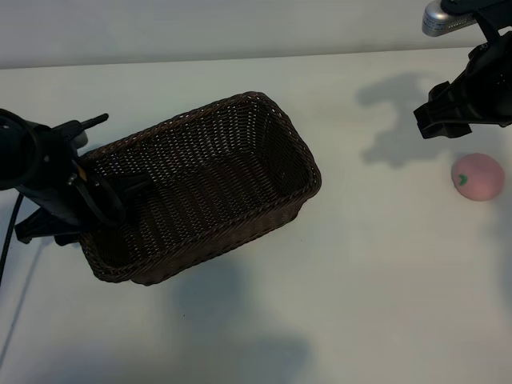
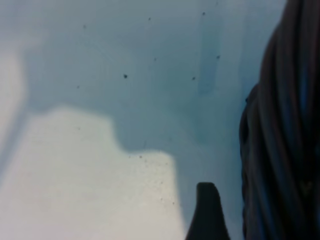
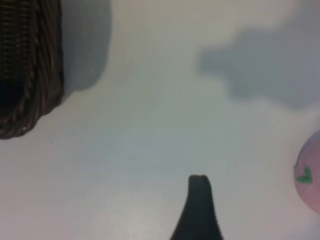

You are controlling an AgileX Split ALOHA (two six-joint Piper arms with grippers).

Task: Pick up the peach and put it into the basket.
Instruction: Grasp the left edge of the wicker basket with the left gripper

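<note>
The peach [image 1: 478,176], a small pale-pink ball with a green mark, lies on the white table at the far right; the right wrist view catches its edge [image 3: 310,175]. My right gripper [image 1: 442,120] hovers open just behind and to the left of it, holding nothing; one finger [image 3: 200,210] shows over bare table. The dark-brown wicker basket [image 1: 276,128] stands left of centre, empty. My left gripper [image 1: 112,196] is open at the basket's left end, one dark finger reaching over the rim. In the left wrist view a finger [image 2: 207,212] stands close beside the basket wall [image 2: 280,150].
The white table [image 1: 360,280] stretches between the basket and the peach. A wall edge runs along the back [image 1: 240,58]. A silver camera housing [image 1: 444,18] sits on the right arm at the top right. The left arm's cable [image 1: 10,232] hangs at the left edge.
</note>
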